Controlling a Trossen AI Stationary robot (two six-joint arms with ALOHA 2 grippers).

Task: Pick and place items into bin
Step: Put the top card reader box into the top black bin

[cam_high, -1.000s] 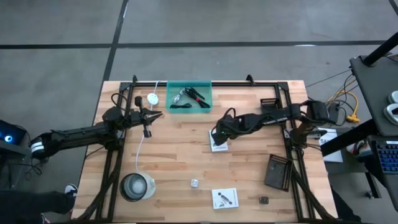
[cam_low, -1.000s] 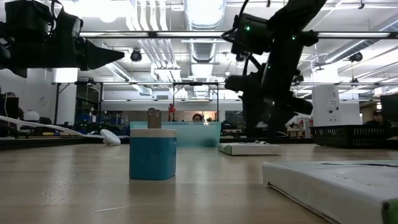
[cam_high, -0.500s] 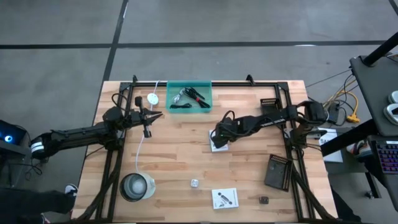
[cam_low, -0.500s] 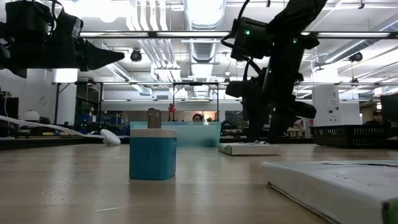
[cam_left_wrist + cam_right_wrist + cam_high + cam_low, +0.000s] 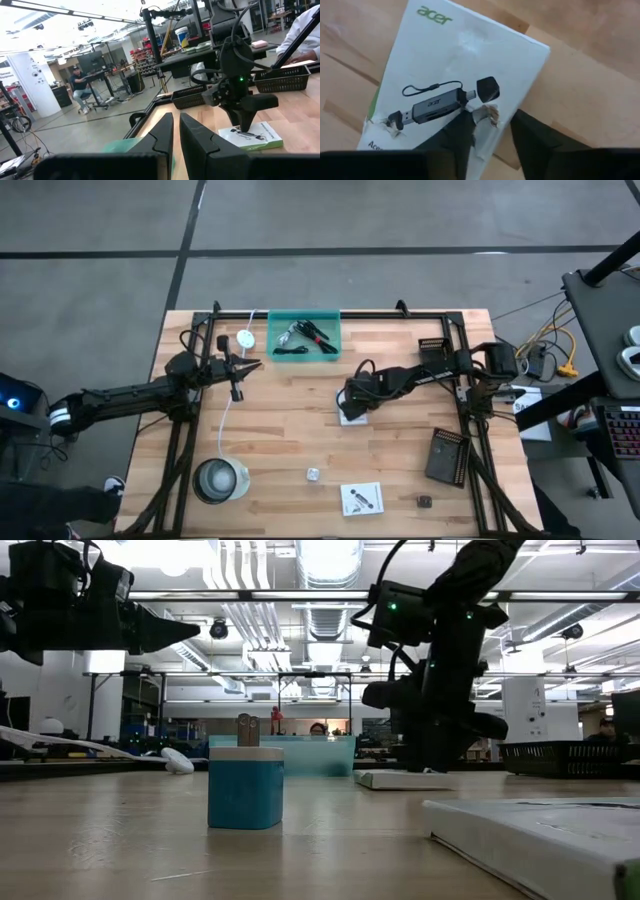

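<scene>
**White printed box under the right gripper, teal bin waiting at the far edge**

White cardboard fills the right wrist view: a small printed box point(image 5: 455, 85) showing a picture of a USB-style adapter, lying flat on the wooden table point(image 5: 290, 440). The right gripper point(image 5: 352, 402) is lowered over it near the table's middle, its two dark fingers point(image 5: 452, 135) parted and straddling one torn edge of the box, touching or just above it; they are not yet closed on it. In the low view the gripper point(image 5: 432, 755) points straight down onto the box point(image 5: 405, 779).

To do this step well, the fingers probably need to close across the box's narrow edge and grip firmly before lifting, since a flat, light box could slip or tilt. Then it should be carried to the teal bin point(image 5: 304, 334), well apart at the table's far side, which already holds a black cable and other small pieces.

The right arm stretches from the right edge toward the centre, wrist bent down. The left gripper point(image 5: 243, 366) waits raised beside the bin, above the white cord, with its fingers nearly together and holding nothing. A second printed box point(image 5: 361, 499) and a small silvery object point(image 5: 313, 474) lie at the near side.
</scene>
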